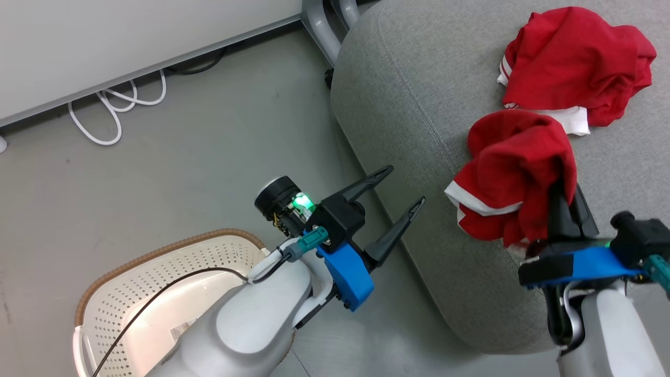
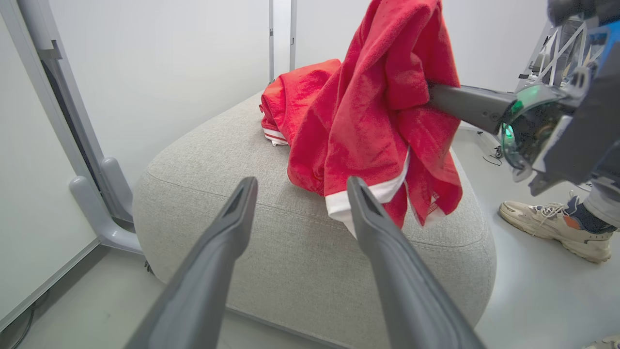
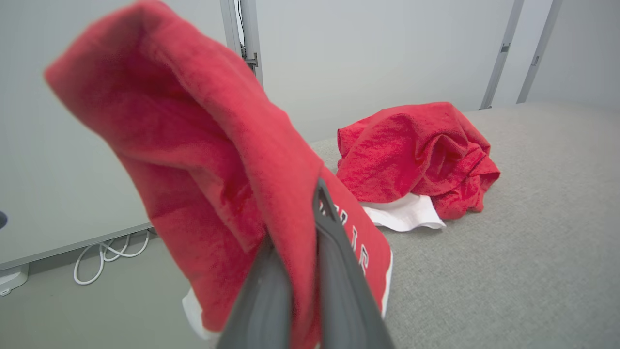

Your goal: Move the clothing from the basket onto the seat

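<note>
A red garment (image 1: 515,173) with white trim hangs from my right gripper (image 1: 562,201), which is shut on it just above the near edge of the grey seat (image 1: 419,104). The right wrist view has the fabric (image 3: 218,160) draped over the closed right gripper (image 3: 310,218). A second red garment (image 1: 576,63) lies crumpled farther back on the seat, also seen as a heap (image 3: 416,150). My left gripper (image 1: 405,184) stands open and empty beside the seat's edge, above the floor. The cream basket (image 1: 157,272) sits at lower left, partly covered by my left arm.
White cables (image 1: 115,110) lie on the floor along the wall base. Grey metal frame legs (image 1: 319,26) stand behind the seat. A person's shoe (image 2: 552,228) rests on the floor to the right of the seat.
</note>
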Robot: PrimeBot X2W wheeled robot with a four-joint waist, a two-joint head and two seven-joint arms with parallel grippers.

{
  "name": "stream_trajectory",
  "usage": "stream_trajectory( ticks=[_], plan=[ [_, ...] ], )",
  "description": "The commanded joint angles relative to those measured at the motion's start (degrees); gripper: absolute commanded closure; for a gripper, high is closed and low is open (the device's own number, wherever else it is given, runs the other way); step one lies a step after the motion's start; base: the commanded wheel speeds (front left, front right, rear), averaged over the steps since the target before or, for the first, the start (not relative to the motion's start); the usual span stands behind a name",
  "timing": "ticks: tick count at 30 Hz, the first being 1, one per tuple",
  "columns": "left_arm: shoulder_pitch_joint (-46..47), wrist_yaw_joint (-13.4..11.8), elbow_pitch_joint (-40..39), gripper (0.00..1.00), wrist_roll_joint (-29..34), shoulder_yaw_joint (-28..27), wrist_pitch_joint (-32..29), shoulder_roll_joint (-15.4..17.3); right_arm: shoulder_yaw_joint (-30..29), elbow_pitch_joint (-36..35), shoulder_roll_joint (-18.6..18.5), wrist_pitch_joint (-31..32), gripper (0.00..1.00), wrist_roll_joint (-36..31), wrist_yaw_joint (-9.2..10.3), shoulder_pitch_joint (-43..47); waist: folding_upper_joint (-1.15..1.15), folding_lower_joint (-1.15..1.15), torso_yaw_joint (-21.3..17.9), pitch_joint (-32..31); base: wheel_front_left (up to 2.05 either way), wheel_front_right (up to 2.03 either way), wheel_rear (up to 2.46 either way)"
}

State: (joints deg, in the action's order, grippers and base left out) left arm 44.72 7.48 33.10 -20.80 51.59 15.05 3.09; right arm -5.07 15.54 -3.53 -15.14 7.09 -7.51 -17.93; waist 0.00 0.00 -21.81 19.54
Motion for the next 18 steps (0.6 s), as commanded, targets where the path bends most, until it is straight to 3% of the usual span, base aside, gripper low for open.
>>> stream_trajectory(
  ticks=[1,9,18],
  plan=[
    [0.67,-0.08,-0.23,0.0,-0.09,-0.54,0.19,0.6,0.19,-0.86,0.23,-0.01,1.0,-0.42,0.04,-1.84,0.0,0.0,0.07,0.42,0.0,0.0,0.0],
    [2.28,-0.48,-0.35,0.0,0.97,-1.05,0.15,2.19,-0.79,-4.39,-2.69,-0.01,1.0,-0.23,0.04,-12.82,0.0,0.0,0.06,5.1,0.0,0.0,0.0],
    [7.48,-0.54,-1.81,0.0,2.78,-0.68,-0.8,3.85,-12.38,-7.3,-10.35,0.0,1.0,0.66,0.04,-27.36,0.0,0.0,2.48,15.2,0.0,0.0,0.0]
  ],
)
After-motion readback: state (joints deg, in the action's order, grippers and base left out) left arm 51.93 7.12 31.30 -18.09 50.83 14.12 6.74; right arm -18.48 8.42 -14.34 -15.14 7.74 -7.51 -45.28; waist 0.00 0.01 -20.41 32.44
